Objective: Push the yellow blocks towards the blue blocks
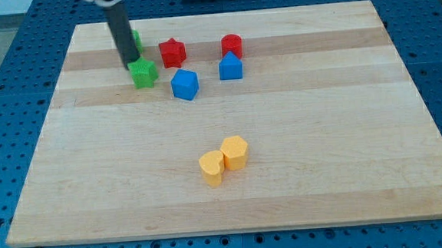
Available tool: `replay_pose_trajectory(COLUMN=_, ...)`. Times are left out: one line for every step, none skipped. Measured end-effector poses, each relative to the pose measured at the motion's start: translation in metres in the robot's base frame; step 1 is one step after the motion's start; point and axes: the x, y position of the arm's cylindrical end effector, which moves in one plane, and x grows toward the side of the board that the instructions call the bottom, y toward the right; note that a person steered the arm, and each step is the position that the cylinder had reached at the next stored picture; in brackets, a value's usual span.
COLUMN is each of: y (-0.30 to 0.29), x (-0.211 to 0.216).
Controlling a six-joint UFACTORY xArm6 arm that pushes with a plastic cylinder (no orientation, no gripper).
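Observation:
Two yellow blocks touch each other low in the middle of the board: a yellow hexagon point(235, 151) and a yellow rounded block point(212, 167) to its lower left. A blue cube point(185, 85) and a blue pentagon-like block point(231, 66) sit near the view's top, well above the yellow ones. My tip point(128, 66) is at the view's upper left, touching the left top edge of a green star block point(144, 73), far from the yellow blocks.
A red star block point(172, 51) and a red cylinder point(231, 45) sit above the blue blocks. Another green block point(136, 41) is partly hidden behind the rod. The wooden board point(321, 133) lies on a blue perforated table.

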Motion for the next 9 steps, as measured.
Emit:
replay_pose_trajectory(y=-0.008, x=-0.004)
replay_pose_trajectory(y=-0.018, x=0.014)
replay_pose_trajectory(y=-0.015, x=0.065)
replay_pose_trajectory(y=0.001, x=0.079)
replay_pose_trajectory(y=0.044, x=0.127)
replay_pose_trajectory(y=0.049, x=0.204)
replay_pose_trajectory(y=0.121, x=0.248)
replay_pose_trajectory(y=0.146, x=0.222)
replay_pose_trajectory(y=0.168, x=0.211)
